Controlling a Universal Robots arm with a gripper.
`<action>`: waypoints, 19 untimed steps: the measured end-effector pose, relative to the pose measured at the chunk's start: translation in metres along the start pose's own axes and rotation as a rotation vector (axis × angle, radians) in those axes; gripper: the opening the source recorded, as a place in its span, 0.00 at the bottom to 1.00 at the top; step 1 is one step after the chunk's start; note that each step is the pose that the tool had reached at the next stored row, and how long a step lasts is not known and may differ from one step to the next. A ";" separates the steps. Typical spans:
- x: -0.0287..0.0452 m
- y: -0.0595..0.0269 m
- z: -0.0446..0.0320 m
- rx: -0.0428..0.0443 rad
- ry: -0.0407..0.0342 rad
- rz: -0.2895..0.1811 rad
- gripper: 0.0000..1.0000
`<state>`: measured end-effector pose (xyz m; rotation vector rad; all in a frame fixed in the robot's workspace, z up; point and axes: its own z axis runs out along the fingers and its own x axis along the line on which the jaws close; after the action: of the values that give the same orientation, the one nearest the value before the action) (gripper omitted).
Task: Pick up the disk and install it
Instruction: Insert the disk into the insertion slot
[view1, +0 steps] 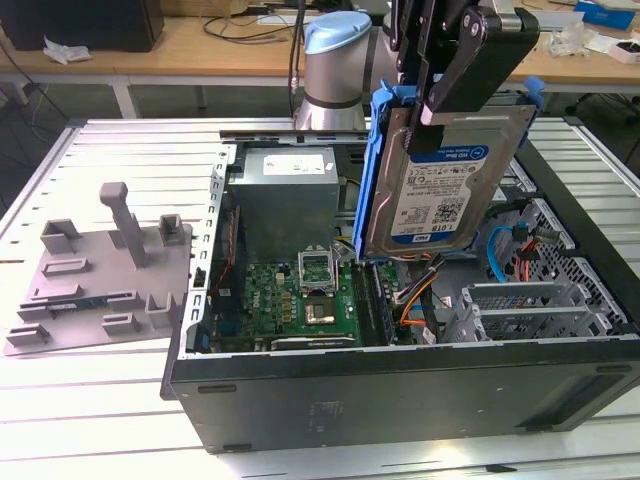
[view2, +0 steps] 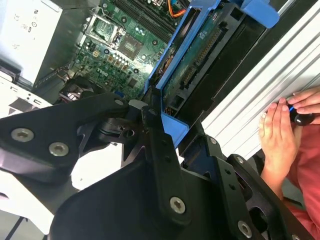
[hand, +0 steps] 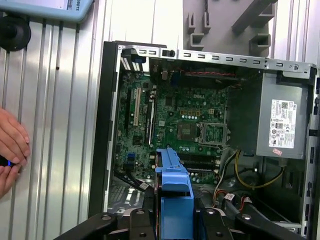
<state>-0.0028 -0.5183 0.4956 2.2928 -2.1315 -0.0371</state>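
Above the open case: in the exterior view, my gripper (view1: 432, 105) holds the disk (view1: 440, 190) upright, label facing out. Its lower edge hangs over the computer case (view1: 400, 405) and touches nothing I can see.
Jaws: clamped on the disk's upper edge, on the blue bracket (view1: 378, 170) that frames it.
Surroundings: the motherboard (view1: 300, 295) lies below, toward the exterior view's left. The drive cage (view1: 530, 300) and loose cables (view1: 495, 255) are toward its right. The grey tray (view1: 100, 260) sits well apart on the table.
Second wrist view: my fingers (view2: 155, 135) pinch the bracket, and the disk's (view2: 200, 65) green circuit side is bare. A person's hand (view2: 277, 132) is on the table just outside the case.
First wrist view: the disk's bracket end (hand: 172, 185) stands over the motherboard (hand: 185, 120), with the power supply (hand: 280, 125) beside the board. The hand (hand: 10, 145) is beyond the case wall.
Doing it well, as I judge: I squeeze evenly on the bracket and never on the bare circuit side. I hold the disk plumb so no corner snags on the cables or cage wall. I go slowly, since that hand is near.
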 end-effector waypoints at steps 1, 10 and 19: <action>0.0002 0.0000 0.0002 0.0002 -0.0004 0.003 0.37; 0.0051 0.0002 0.0012 0.0034 -0.0230 0.019 0.37; 0.0128 -0.0006 0.0022 0.0049 -0.0388 0.037 0.37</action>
<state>-0.0014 -0.5310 0.4933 2.2732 -2.1941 -0.0768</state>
